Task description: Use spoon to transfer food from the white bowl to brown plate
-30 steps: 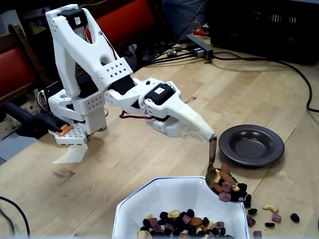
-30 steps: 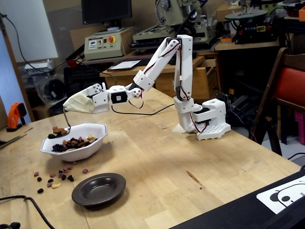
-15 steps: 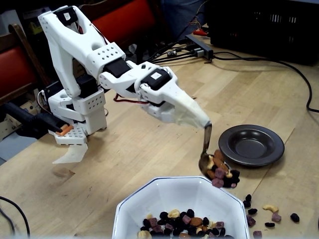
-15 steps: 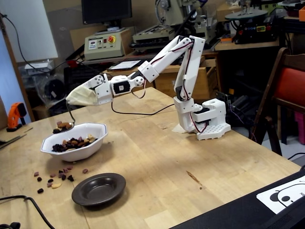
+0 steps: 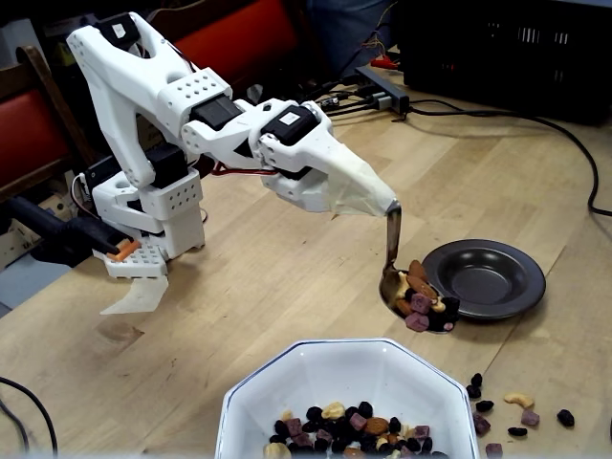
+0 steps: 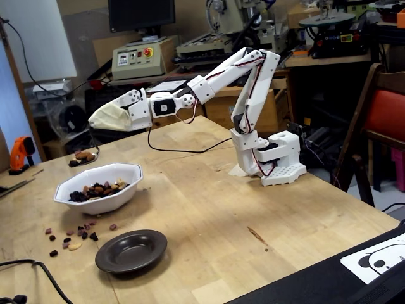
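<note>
My gripper (image 5: 387, 207) is wrapped in beige cover and shut on the handle of the silver spoon (image 5: 391, 251), which hangs down from its tip. The spoon carries a heap of food (image 5: 422, 300): nuts, dark berries and purple cubes. In a fixed view this load hovers above the table at the left rim of the brown plate (image 5: 490, 277), beyond the white bowl (image 5: 284, 384), where more food (image 5: 349, 424) lies. In the other fixed view the gripper (image 6: 95, 121) holds the loaded spoon (image 6: 84, 155) raised above and behind the bowl (image 6: 101, 197); the empty plate (image 6: 131, 251) sits in front.
Spilled food pieces (image 5: 516, 402) lie on the table right of the bowl, also seen as spilled pieces (image 6: 69, 239). The arm's white base (image 5: 143, 229) stands at the left. Black cables (image 5: 535, 120) cross the back of the table. A cable (image 6: 31, 269) lies at the near edge.
The arm has raised the loaded spoon up off the bowl's rim and carried it away from the bowl, toward the plate's left edge. Bowl and plate have not moved.
</note>
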Tool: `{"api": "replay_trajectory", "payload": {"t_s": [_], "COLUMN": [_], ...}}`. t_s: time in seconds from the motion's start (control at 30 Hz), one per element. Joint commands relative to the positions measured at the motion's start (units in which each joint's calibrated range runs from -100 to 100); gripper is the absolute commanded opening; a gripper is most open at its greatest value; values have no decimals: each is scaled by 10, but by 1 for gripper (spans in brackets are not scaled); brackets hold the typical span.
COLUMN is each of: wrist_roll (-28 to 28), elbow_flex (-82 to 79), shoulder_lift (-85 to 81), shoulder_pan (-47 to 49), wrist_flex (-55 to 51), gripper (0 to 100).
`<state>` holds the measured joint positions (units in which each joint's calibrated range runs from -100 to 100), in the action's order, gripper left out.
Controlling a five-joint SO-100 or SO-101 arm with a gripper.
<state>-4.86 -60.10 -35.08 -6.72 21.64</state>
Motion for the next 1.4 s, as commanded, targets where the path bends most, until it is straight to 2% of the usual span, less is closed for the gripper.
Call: {"api": "replay_trajectory", "payload": {"t_s": [0.0,0.7,0.97,1.13,1.37], "wrist_roll": [0,1,48,53,56], "elbow_flex": [33,33,33,32,-69], "shoulder_lift": [-36,-30,-29,-29,-36], "shoulder_pan": [42,152,199,226,248], "wrist_flex": [2,2,2,2,7], "gripper": [3,3,3,3,3]}}
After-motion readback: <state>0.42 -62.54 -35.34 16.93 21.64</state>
